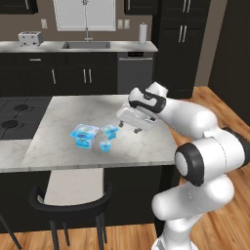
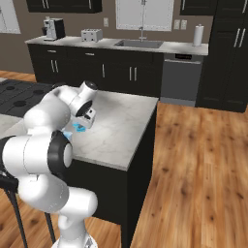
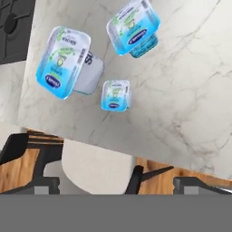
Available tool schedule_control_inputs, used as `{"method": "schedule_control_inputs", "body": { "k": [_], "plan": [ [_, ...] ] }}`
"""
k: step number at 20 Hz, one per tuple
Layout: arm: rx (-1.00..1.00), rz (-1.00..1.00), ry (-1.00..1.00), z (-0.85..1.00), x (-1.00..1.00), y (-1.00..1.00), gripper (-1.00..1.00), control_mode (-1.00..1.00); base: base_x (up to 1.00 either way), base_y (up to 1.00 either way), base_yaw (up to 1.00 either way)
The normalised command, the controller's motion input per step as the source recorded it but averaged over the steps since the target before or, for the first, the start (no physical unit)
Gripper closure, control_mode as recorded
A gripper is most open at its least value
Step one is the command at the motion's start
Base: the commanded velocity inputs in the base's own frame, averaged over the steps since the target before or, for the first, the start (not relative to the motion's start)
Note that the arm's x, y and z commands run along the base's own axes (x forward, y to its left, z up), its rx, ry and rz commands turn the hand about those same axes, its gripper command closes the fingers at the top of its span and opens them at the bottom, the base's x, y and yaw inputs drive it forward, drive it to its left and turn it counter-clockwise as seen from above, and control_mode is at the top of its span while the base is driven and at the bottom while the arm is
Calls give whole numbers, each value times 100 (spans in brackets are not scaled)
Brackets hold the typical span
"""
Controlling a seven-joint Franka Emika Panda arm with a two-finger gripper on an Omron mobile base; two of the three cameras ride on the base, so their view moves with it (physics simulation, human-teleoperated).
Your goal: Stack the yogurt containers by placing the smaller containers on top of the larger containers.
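1. Three yogurt cups stand apart on the marble island counter (image 1: pixel 63 141), none stacked. Largest cup (image 1: pixel 84 135) is on the left, toward the counter's near side; in the hand view its printed lid faces up (image 3: pixel 62 62).
2. Medium cup (image 1: pixel 110 132) stands just right of the largest, not touching it; hand view shows it at the top (image 3: pixel 133 28).
3. Tiny cup (image 1: pixel 105 145) stands near the other two, slightly nearer the counter's front edge and between them; hand view has it below them (image 3: pixel 116 95).
4. My gripper (image 1: pixel 128 127) hovers above the counter, just right of the medium cup, touching nothing. The jaws stand wide apart and hold nothing; fingertips (image 3: pixel 46 185) show at the bottom of the hand view with only counter edge and chair between them.
5. From the right base view, my arm covers most of the cups; a patch of blue (image 2: pixel 79 128) shows by the gripper (image 2: pixel 88 119).
6. A dark chair (image 1: pixel 68 205) with a pale seat stands at the near edge of the island. Stove top (image 1: pixel 14 114) lies left of the counter.
7. Far wall: sink (image 1: pixel 86 45), toaster (image 1: pixel 30 37), paper towel roll (image 1: pixel 142 33), dishwasher (image 1: pixel 135 71).
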Motion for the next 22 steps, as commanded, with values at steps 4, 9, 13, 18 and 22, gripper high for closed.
{"method": "schedule_control_inputs", "body": {
  "k": [4,9,13,18,22],
  "plan": [
    [0,0,0,-8,33,0,-100,-100,0,0,0],
    [1,0,0,-3,31,0,-100,-100,0,0,0],
    [0,0,0,-3,19,0,-100,-100,0,0,0],
    [0,3,0,-8,6,0,-100,-100,0,0,0],
    [0,8,0,-15,0,0,-100,-100,0,0,0]
  ]
}}
